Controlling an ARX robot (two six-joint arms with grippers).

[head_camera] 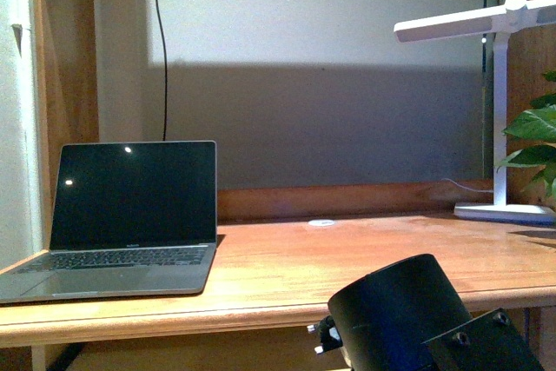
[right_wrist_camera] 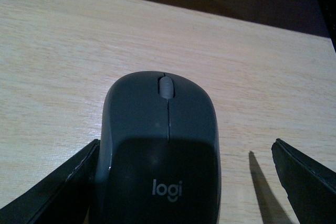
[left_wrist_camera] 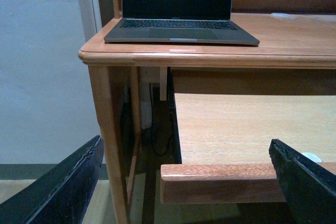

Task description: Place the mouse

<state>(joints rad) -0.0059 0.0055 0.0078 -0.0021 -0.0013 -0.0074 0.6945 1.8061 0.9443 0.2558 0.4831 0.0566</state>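
Observation:
The mouse (right_wrist_camera: 160, 150) is a dark grey domed oval with a scroll wheel and a "logi" mark. It lies flat on a pale wood board (right_wrist_camera: 63, 51) in the right wrist view. My right gripper (right_wrist_camera: 186, 182) is open around it; one finger (right_wrist_camera: 63, 187) sits right beside the mouse's side, while the other finger (right_wrist_camera: 304, 182) stands well apart. The front view shows only the right arm's dark housing (head_camera: 400, 310) below the desk's front edge, and the mouse is hidden there. My left gripper (left_wrist_camera: 185, 174) hangs open and holds nothing, facing the pull-out shelf (left_wrist_camera: 220, 182) under the desk.
An open laptop (head_camera: 130, 215) with a dark screen stands on the left of the desk top (head_camera: 347, 258). A white lamp (head_camera: 504, 110) and a plant (head_camera: 539, 145) are at the back right. A small white disc (head_camera: 321, 222) lies near the back rail.

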